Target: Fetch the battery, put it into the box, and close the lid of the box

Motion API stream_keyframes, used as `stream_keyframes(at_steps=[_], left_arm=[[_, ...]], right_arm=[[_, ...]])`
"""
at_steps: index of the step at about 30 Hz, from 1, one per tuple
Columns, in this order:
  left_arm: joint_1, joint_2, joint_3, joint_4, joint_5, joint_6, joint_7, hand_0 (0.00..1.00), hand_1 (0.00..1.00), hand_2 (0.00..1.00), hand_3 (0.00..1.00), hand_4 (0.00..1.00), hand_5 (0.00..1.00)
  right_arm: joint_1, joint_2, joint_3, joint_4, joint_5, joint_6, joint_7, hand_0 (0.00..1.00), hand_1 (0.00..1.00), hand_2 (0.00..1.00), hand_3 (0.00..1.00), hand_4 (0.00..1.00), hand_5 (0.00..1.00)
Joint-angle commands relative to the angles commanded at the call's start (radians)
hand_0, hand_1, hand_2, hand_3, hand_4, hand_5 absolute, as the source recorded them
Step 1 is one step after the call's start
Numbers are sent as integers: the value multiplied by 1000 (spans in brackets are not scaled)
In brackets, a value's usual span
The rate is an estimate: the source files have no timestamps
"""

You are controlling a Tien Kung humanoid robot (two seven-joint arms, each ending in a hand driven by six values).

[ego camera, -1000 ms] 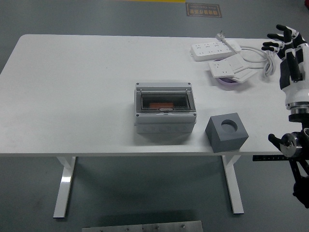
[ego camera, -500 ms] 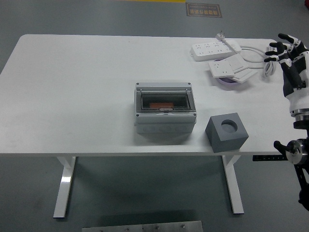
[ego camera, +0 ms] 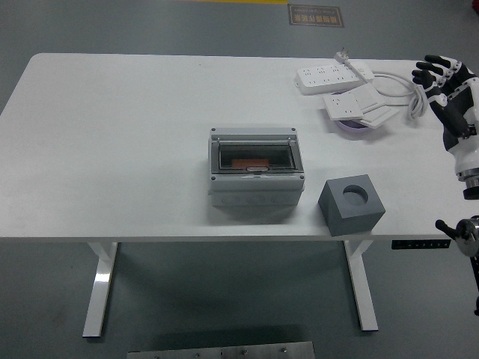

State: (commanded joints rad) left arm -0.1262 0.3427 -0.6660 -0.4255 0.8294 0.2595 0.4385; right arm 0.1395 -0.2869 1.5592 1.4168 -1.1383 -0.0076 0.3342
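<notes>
Black fingers (ego camera: 432,69) of the right hand (ego camera: 447,93) show at the upper right edge of the frame, spread loosely and holding nothing; the hand hangs over the table's right end, with its white wrist section and black arm parts running down the right edge below it. No left hand shows anywhere.

Just left of the hand, at the upper right of the white table (ego camera: 112,134), a white cable (ego camera: 404,88) loops between two white power strips: one power strip (ego camera: 334,74) lies nearer the far edge, and the second strip (ego camera: 352,103) lies closer in, resting partly over a small purple dish (ego camera: 356,128) of which only a rim peeks out beneath it.

Further left and lower, near the table's front edge, sits a dark grey block (ego camera: 351,204) with a round hole in its top face. The hole looks empty, though its depth is hard to judge.

Just beside the block, toward the middle of the frame, stands the grey box (ego camera: 256,175). Its smoky transparent lid (ego camera: 254,155) lies flat and closed over the top. Through the lid an orange-red shape (ego camera: 250,161) can be seen inside the box; whether this is the battery cannot be told for certain.

Grey floor surrounds the table, and a dark sign (ego camera: 315,14) lies on it at the top of the frame.
</notes>
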Motion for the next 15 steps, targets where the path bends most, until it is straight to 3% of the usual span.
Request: stream_keyframes(at_steps=[5, 6, 11, 12, 15], left_arm=[[3, -4, 8, 0, -15, 4, -5, 628, 696, 583, 550, 503, 2], [3, -5, 9, 0, -17, 4, -5, 629, 696, 584, 550, 503, 2], [1, -11, 8, 0, -15, 3, -4, 629, 696, 584, 550, 503, 2], [1, -12, 7, 0, -13, 3, -3, 630, 696, 583, 549, 502, 2], [-1, -12, 5, 0, -10, 2, -2, 630, 696, 583, 549, 502, 2]], right_arm=[[2, 1, 13, 17, -65, -13, -20, 768, 755, 783, 778, 837, 312], [2, 1, 17, 20, -72, -21, -19, 916, 965, 998, 998, 969, 236], [8, 8, 41, 19, -89, -65, 10, 916, 965, 998, 998, 969, 236], [9, 8, 46, 18, -91, -76, 17, 884, 924, 905, 998, 890, 85], [14, 9, 54, 14, -96, -100, 31, 884, 924, 905, 998, 890, 85]])
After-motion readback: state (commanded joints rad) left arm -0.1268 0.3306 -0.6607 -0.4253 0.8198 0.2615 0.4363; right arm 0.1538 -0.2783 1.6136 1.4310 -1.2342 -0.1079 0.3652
